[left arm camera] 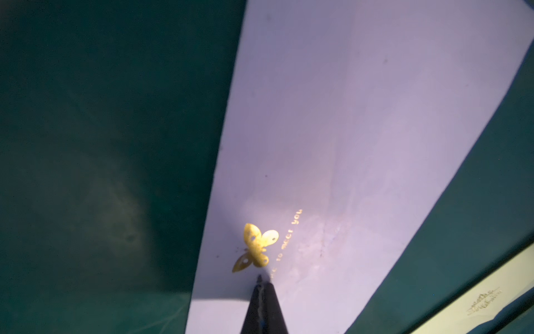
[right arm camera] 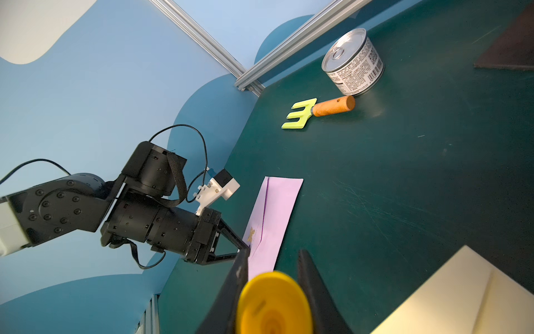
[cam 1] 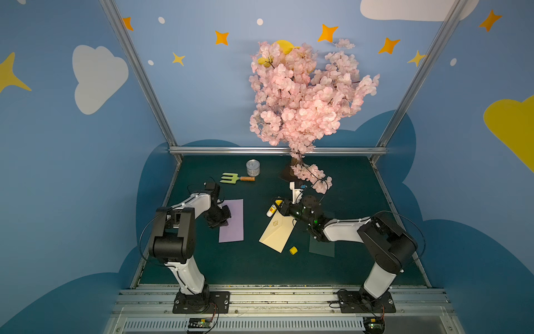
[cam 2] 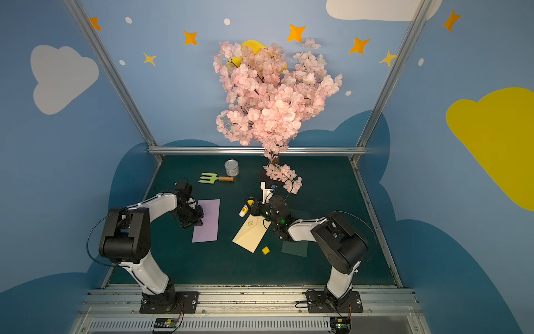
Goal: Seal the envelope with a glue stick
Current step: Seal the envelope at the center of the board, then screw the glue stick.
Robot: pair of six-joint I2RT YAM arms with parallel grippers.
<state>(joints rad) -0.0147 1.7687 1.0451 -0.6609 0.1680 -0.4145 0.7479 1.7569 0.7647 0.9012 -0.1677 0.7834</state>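
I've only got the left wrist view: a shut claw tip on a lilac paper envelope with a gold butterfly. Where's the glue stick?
Observer: The right claw is shut on the short yellow plastic glue stick, just off the pale cream paper envelope's far corner.
Operator: Capped?
Observer: No; a small yellow plastic cap lies loose by that envelope's near corner.
Operator: Other envelopes?
Observer: A dark green paper envelope lies partly under the right arm.

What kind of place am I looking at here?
Probably a staged robot test booth: a left arm and right arm bolted at a green tabletop, an aluminium frame, cloud-and-star painted walls.
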